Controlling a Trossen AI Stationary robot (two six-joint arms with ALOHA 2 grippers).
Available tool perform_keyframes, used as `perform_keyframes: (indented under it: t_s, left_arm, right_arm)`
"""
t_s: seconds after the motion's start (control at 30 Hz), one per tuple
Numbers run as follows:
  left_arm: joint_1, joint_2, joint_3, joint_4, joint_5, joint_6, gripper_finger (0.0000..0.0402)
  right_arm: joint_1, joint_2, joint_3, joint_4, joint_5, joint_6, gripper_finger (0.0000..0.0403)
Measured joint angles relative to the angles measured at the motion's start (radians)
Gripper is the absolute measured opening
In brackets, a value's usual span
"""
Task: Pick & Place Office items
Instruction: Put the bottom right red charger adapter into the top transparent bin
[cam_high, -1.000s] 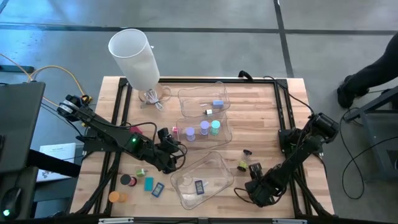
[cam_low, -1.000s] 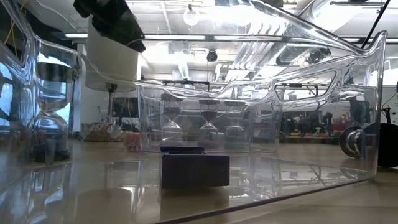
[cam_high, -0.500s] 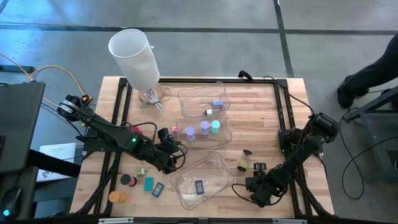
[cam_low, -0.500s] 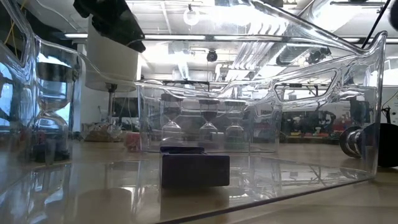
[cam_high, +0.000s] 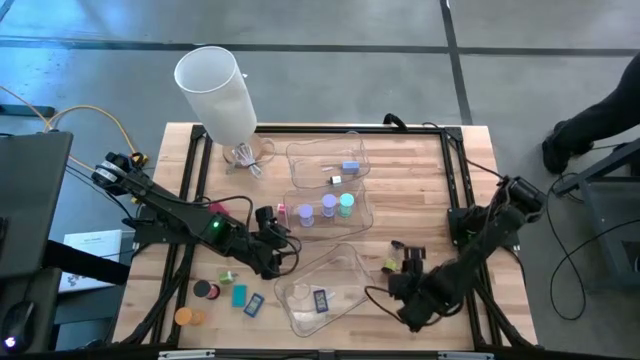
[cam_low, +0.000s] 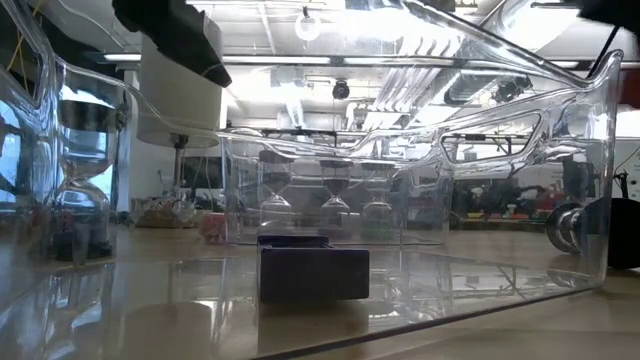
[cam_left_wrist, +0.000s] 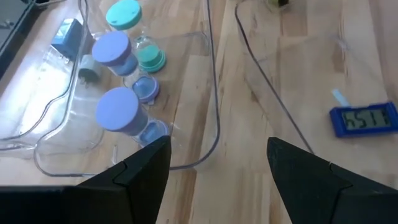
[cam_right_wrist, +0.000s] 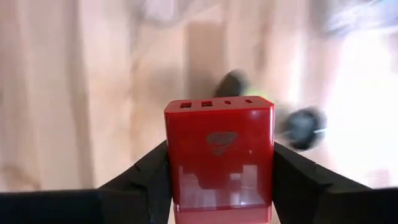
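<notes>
My right gripper hangs above the table's near right part, beside the near clear tray, shut on a red block. My left gripper stands open with nothing between its fingers, between the near tray and the middle tray; it shows again in the left wrist view. Lilac and teal cylinders stand in the middle tray. A dark rectangle with a display lies on the near tray's floor. A black cylinder, a teal rectangle, a blue rectangle and an orange cylinder lie at the near left. My right gripper pinches the red block by two opposite sides between its two fingers. The fingers come from above, pointing steeply down. The block's end with small slots points away from the wrist. It is lifted clear of the table.
A small yellow-and-black hourglass lies just beside my right gripper. The far tray holds a blue block. A big white lamp shade stands at the far left. Bare wood lies at the far right.
My right gripper has risen from the table's near right part and moved a little toward the far edge and the near tray, turning as it went. The left arm has kept still.
</notes>
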Motion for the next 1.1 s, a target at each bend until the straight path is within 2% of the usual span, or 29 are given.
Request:
perform_keyframes:
  t_s: [0.13, 0.3, 0.43, 0.6, 0.73, 0.9, 1.1]
  left_arm:
    - [0.000, -0.003, 0.000, -0.009, 0.002, 0.067, 0.0257]
    - [0.001, -0.010, 0.001, -0.016, 0.010, 0.163, 0.0257]
    - [0.001, -0.017, 0.001, -0.024, -0.027, 0.215, 0.0257]
    - [0.001, -0.029, 0.001, -0.077, -0.064, 0.174, 0.0257]
    - [-0.008, -0.039, 0.001, -0.145, -0.063, 0.102, 0.0257]
    - [-0.021, -0.042, 0.001, -0.181, -0.061, 0.029, 0.0257]
    - [-0.041, -0.042, 0.001, -0.191, -0.056, 0.015, 0.0257]
  right_arm:
    - [-0.090, -0.001, 0.104, -0.099, 0.055, -0.097, 0.0196]
    - [-0.233, -0.002, 0.219, -0.141, 0.116, -0.268, 0.0196]
    - [-0.369, -0.002, 0.290, -0.104, 0.134, -0.429, 0.0196]
    - [-0.557, -0.002, 0.339, 0.032, 0.148, -0.628, 0.0196]
    - [-0.707, -0.002, 0.372, 0.114, 0.087, -0.751, 0.0196]
    - [-0.910, -0.002, 0.389, 0.228, -0.046, -0.863, 0.0196]
    - [-1.117, 0.031, 0.389, 0.320, -0.186, -0.916, 0.0196]
